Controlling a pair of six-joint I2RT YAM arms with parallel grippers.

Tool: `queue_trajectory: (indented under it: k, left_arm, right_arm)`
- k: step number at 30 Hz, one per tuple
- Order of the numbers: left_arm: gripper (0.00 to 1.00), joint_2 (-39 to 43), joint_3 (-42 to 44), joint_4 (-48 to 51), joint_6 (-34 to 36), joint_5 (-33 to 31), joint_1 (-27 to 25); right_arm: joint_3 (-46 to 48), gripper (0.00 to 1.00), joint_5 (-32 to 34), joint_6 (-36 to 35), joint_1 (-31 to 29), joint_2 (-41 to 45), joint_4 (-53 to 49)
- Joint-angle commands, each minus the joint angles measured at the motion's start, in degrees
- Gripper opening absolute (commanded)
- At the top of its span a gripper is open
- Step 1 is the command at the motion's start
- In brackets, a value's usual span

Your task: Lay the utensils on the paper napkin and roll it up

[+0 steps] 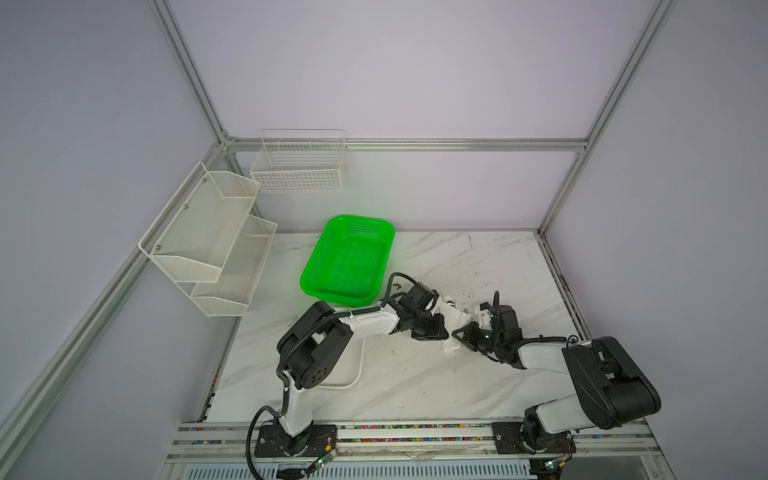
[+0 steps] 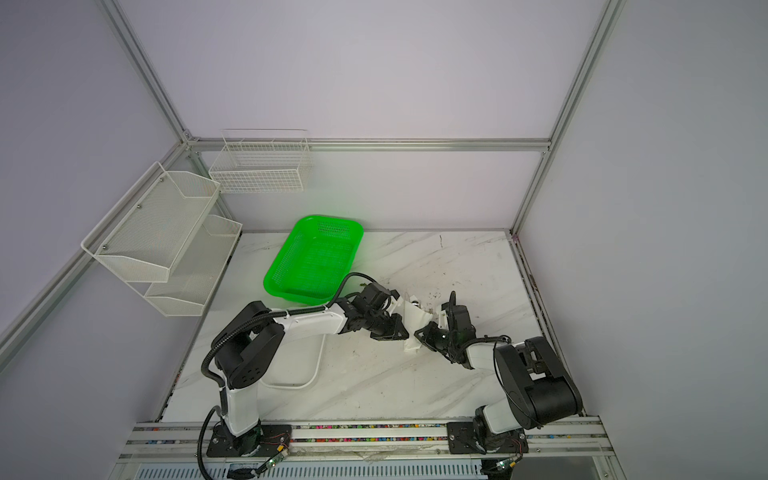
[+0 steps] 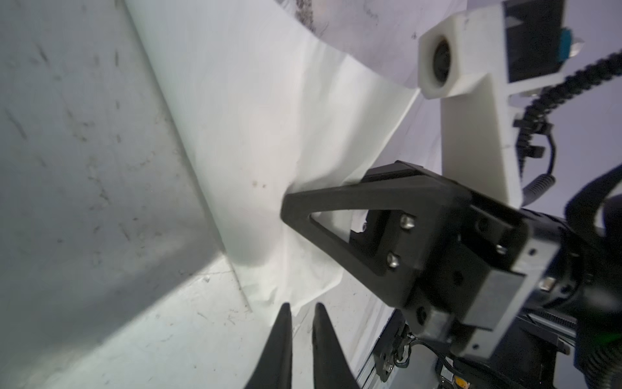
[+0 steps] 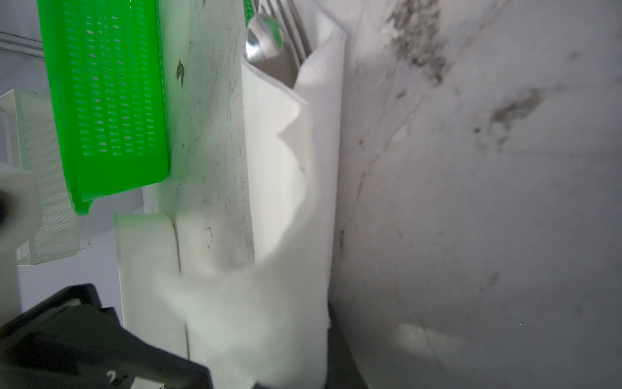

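Nearest us, the rim of a white tray [image 1: 360, 365] curves out from under the left arm on the marble surface [image 1: 415, 386]. Past it, both tools meet at the paper napkin [image 1: 453, 322], which lies partly rolled around the cutlery. The left tool [image 3: 302, 308] has its fingertips a sliver apart with nothing between them, just short of the napkin's edge. The right tool [image 3: 287, 202] is pinched on a puckered fold of the napkin. The utensils [image 4: 269, 40] poke out of the roll's end, spoon bowl and fork tines showing. Farther back sits a green basket [image 1: 349, 257], then wire racks [image 1: 208, 241] on the wall.
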State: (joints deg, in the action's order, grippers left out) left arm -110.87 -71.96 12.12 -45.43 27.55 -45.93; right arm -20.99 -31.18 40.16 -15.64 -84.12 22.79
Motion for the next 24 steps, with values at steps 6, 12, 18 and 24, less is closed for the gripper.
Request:
queue_trajectory:
  k: [6, 12, 18, 24]
  left_arm:
    - [0.19, -5.52, -12.72, -0.32, -2.35, -1.12, 5.10]
    - [0.18, -9.44, -18.62, 2.50, -0.37, -0.67, 4.98]
    - [0.14, -11.95, -19.45, 1.82, -0.69, 1.45, 4.80]
    - [0.15, -14.15, -19.48, 1.68, -1.23, 1.19, 4.62]
  right_arm:
    - [0.77, 0.14, 2.44, -0.87, 0.37, -1.55, -5.56]
    - [0.84, 0.14, 2.31, -0.96, 0.43, -1.58, -5.65]
    - [0.60, 0.14, 2.42, -1.10, 0.38, -1.76, -5.82]
    - [0.60, 0.14, 2.53, -1.05, 0.41, -1.94, -5.91]
